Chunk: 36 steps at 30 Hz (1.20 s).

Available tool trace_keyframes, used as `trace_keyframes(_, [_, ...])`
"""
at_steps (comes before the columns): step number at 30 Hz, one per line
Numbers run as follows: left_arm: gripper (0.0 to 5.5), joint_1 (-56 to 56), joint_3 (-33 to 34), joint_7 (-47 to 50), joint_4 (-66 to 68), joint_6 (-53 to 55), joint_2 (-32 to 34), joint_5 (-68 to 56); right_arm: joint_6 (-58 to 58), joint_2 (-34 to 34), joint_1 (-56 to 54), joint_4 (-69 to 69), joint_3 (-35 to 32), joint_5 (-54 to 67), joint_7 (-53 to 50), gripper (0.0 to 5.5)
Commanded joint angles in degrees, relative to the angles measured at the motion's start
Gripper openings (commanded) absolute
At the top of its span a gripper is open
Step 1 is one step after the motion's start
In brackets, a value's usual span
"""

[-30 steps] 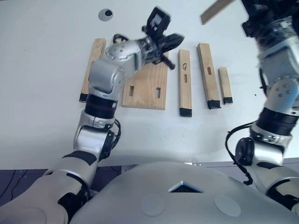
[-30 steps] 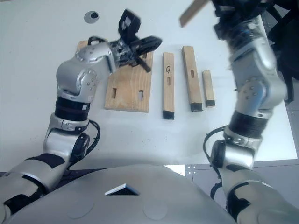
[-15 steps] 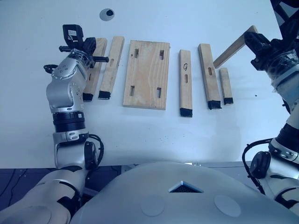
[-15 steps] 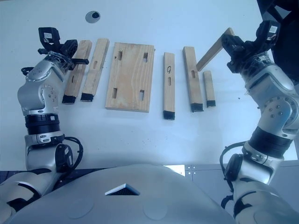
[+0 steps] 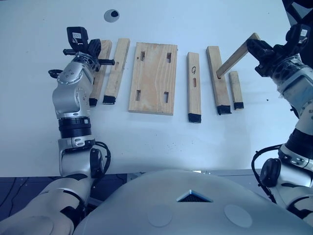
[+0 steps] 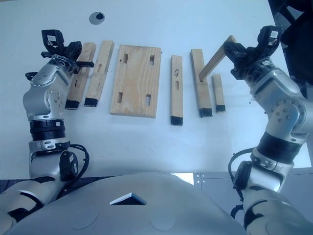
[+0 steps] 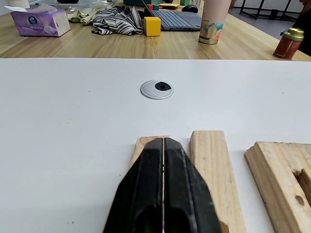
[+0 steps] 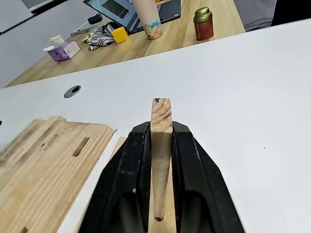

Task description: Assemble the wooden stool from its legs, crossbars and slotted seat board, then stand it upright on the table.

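Lower than half a second ago, the crossbar [image 5: 236, 56] now ends over a slotted leg [image 5: 219, 90].
Eye view: right gripper [image 5: 257, 48], at 2 o'clock from the seat [image 5: 153, 77], grips the tilted crossbar; left gripper [image 5: 94, 48] hovers at 10 o'clock over the outer leg [image 5: 99, 78]. Left wrist: fingers [image 7: 146, 194] pressed together, empty. Right wrist: crossbar clamped between the jaws.

Both arms are bent and held forward, the left gripper [image 7: 164, 141] with its fingers pressed together, the right gripper [image 8: 160, 130] clamped on a tilted wooden bar [image 5: 238, 55].
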Motion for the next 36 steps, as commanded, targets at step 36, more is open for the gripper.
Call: trace_keyframes(36, [0.0, -1.19, -0.77, 1.73, 8.7, -7.56, -3.5, 1.69, 0.74, -14.43, -10.95, -7.3, 22.85, -16.45, 20.36, 0.39])
